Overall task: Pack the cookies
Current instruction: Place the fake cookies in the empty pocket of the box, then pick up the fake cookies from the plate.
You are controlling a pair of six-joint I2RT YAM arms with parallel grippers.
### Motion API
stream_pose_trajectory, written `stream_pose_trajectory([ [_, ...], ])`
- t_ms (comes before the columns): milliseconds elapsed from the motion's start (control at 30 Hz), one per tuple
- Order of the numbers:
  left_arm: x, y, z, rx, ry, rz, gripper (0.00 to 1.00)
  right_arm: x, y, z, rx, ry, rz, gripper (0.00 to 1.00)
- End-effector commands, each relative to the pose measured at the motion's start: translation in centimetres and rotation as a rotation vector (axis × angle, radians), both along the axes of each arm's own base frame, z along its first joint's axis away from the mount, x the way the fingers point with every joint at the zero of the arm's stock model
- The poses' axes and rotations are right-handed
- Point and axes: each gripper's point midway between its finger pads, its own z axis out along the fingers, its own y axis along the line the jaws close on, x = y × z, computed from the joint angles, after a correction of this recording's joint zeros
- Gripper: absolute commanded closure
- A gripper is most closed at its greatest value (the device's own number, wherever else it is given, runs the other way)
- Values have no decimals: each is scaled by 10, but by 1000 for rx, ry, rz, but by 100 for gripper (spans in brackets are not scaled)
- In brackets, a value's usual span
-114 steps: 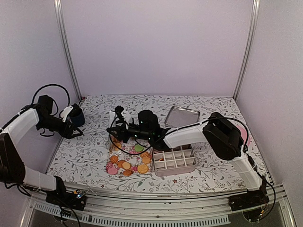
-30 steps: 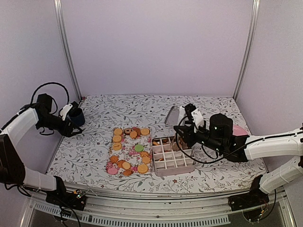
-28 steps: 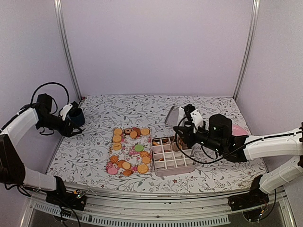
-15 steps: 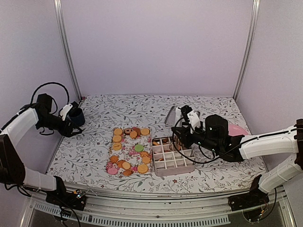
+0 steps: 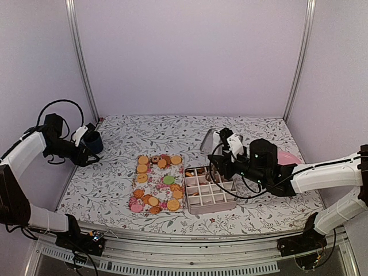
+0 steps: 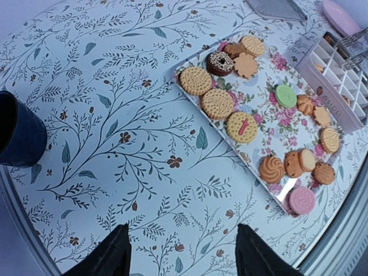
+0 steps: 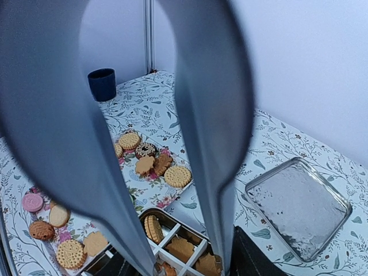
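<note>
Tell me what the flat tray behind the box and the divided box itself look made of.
Flat tray: likely metal, polished silver; it reflects light in bright patches. Divided box: greyish outer wall, maybe tin; pale matte dividers, possibly plastic or card; unclear.

Shiny metal tray (image 7: 299, 206); matt printed table cover (image 6: 144, 149); rough, matt cookies (image 6: 217, 103).

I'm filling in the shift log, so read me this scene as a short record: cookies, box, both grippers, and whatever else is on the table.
cookies: most lie flat on the floral tray; some sit in box compartments
divided box: beside the tray, on its right
left gripper: open, empty, off to the table's left side near the dark blue cup
right gripper: open, grey tongs between the fingers, above the divided box
other items: metal tray beyond the box; pink plate at far right
</note>
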Motion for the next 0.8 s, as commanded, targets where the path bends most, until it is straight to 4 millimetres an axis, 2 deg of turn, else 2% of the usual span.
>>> stream_pose_trajectory([
  [0, 1, -1, 11, 4, -37, -13, 37, 4, 2, 50, 93, -90, 3, 51],
  [167, 1, 0, 11, 10, -37, -12, 37, -5, 16, 86, 151, -139, 73, 52],
  [267, 2, 1, 12, 11, -36, -7, 37, -12, 41, 101, 164, -162, 129, 52],
  [367, 2, 1, 13, 11, -36, -5, 37, -18, 72, 106, 170, -169, 202, 52],
  [500, 1, 2, 13, 17, -34, -2, 37, -31, 122, 99, 193, -142, 319, 52],
  [567, 1, 3, 14, 21, -34, -2, 37, -40, 149, 85, 185, -112, 378, 52],
  [600, 0, 3, 14, 23, -35, -3, 37, -47, 161, 85, 191, -107, 409, 52],
  [767, 0, 3, 14, 23, -35, -5, 37, -78, 206, 56, 187, -44, 529, 52],
])
